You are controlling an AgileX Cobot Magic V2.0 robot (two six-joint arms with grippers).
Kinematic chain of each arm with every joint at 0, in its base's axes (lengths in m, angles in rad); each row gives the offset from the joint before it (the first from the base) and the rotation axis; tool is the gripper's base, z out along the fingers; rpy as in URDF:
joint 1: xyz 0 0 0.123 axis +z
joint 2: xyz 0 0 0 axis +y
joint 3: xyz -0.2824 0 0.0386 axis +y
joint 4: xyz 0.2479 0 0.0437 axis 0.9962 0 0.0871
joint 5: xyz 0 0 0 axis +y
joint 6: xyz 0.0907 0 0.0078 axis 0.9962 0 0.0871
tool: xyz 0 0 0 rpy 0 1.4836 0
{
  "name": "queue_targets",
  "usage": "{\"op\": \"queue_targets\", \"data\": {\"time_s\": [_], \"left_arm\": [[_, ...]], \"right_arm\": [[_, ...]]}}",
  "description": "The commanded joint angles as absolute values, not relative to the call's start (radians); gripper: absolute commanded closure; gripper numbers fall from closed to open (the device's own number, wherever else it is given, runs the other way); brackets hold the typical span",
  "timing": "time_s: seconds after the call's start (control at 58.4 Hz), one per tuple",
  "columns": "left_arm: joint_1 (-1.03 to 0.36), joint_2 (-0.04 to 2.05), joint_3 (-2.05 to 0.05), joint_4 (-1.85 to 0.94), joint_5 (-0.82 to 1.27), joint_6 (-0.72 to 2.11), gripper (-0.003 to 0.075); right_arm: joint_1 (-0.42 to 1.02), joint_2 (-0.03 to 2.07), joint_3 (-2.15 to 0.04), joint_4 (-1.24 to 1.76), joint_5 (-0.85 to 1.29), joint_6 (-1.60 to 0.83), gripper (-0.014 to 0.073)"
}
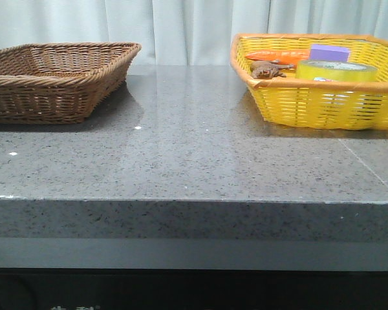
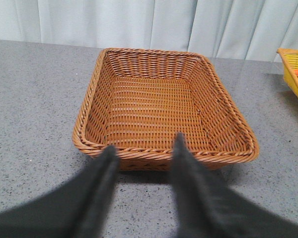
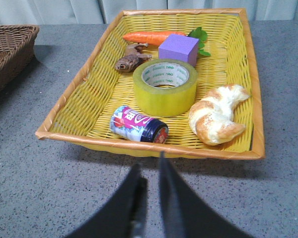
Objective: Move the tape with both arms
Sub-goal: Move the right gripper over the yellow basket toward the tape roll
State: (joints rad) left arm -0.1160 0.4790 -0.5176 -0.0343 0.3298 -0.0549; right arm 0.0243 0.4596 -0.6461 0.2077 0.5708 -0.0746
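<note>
The tape point(image 1: 336, 70), a yellow-green roll with a white core and green lettering, lies flat in the yellow basket point(image 1: 310, 106) at the right rear of the table. In the right wrist view the tape point(image 3: 165, 87) sits mid-basket. My right gripper point(image 3: 149, 165) hovers over the table just outside the basket's near rim point(image 3: 149, 148), empty, with its jaws only a narrow gap apart. My left gripper point(image 2: 144, 148) is partly open and empty, just short of the near rim of the empty brown wicker basket point(image 2: 164, 153). Neither arm shows in the front view.
Beside the tape in the yellow basket lie a purple block point(image 3: 178, 48), a carrot point(image 3: 149, 36), a brown toy frog point(image 3: 129, 59), a small can point(image 3: 138, 125) and a croissant point(image 3: 216, 116). The brown basket point(image 1: 52, 90) stands at the left rear. A white curtain hangs behind the table.
</note>
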Motion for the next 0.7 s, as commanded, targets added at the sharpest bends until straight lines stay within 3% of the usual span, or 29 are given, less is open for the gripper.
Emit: {"op": "queue_targets", "data": {"time_s": [0.0, 0.068, 0.137, 0.325, 0.685], "left_arm": [[-0.113, 0.488, -0.553, -0.036, 0.249, -0.064, 0.0136], [-0.113, 0.488, -0.553, -0.036, 0.249, -0.064, 0.0042], [-0.113, 0.488, -0.553, -0.036, 0.249, -0.064, 0.0036], [-0.113, 0.488, -0.553, -0.036, 0.249, -0.064, 0.0073], [-0.113, 0.488, -0.553, -0.036, 0.249, -0.064, 0.0104]], "right_arm": [[0.021, 0.472, -0.682, 0.206, 0.509, -0.08, 0.0176], [0.021, 0.472, -0.68, 0.206, 0.51, -0.08, 0.0041], [0.021, 0.472, -0.675, 0.206, 0.486, -0.08, -0.0006], [0.021, 0.541, -0.697, 0.206, 0.434, -0.07, -0.0008], [-0.004, 1.084, -1.054, 0.204, 0.464, -0.039, -0.0008]]}}
